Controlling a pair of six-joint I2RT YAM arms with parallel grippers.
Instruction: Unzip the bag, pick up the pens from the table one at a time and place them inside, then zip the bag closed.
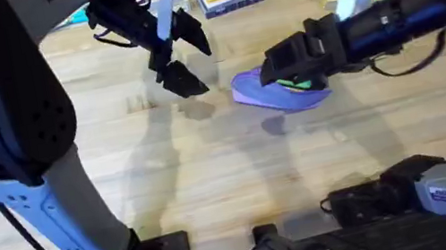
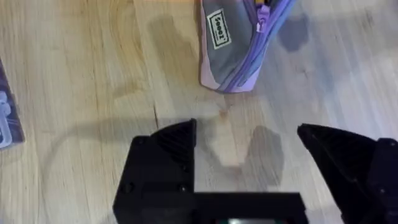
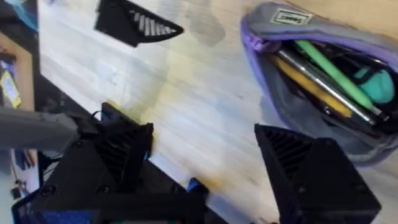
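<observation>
Apparently the filling step was done or nearly so: the bag point(image 3: 323, 81) lay gaping on the desk point(image 1: 216, 190), and through its mouth the right wrist view showed a yellow pen point(image 3: 308, 87), a silvery pen point(image 3: 326, 84), a green stick point(image 3: 333, 71) and something teal point(image 3: 376, 87) lying lengthwise inside. No pen could be seen loose on the desk in the overhead view, so the step in hand looked like the zipping. The right claw point(image 1: 296, 72) hung released directly over the bag point(image 1: 281, 92), its 2 black fingers spread and holding nothing, the open mouth just ahead of its tips. The left claw point(image 1: 180, 59) hovered apart from the bag, also released and empty, with the bag's closed end and its white label point(image 2: 217, 29) a little beyond its fingertips. The next move probably called for 1 claw to pin that end of the soft fabric while the other found the zipper pull point(image 2: 264, 12), a small target, and drew it along the purple zipper track without dragging the whole bag across the desk.
</observation>
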